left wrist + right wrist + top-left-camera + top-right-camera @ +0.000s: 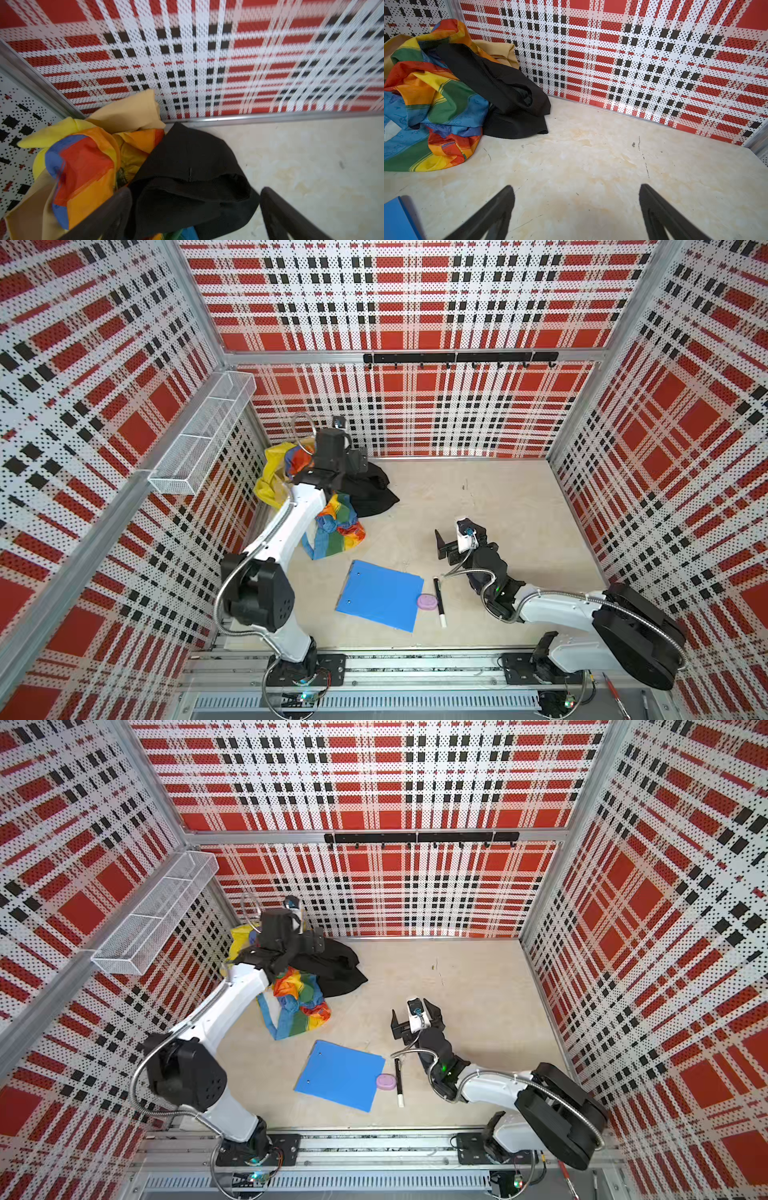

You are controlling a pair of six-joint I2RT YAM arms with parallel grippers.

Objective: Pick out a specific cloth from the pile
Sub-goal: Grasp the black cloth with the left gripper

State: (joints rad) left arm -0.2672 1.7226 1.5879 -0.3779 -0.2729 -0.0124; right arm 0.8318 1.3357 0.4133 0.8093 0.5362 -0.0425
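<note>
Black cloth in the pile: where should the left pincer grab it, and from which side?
Probably the raised fold of the black cloth, from above: it humps clear of the rainbow-striped cloth, and the open left pincer straddles it.

The cloth (374,497) is plain matte black. In the pile (291,464), the rainbow-striped cloth (338,531) runs red, orange, yellow, green and blue. The yellow cloth (268,489) at the heap's left edge is bright, and the tan cloth (128,112) is pale. My left hand (195,191) and right hand (576,187) have black fingers. The surface (498,506) is marbled cream. The clipboard (380,599), lower centre, is solid blue. The walls (415,302) are red, white and black plaid.
</note>
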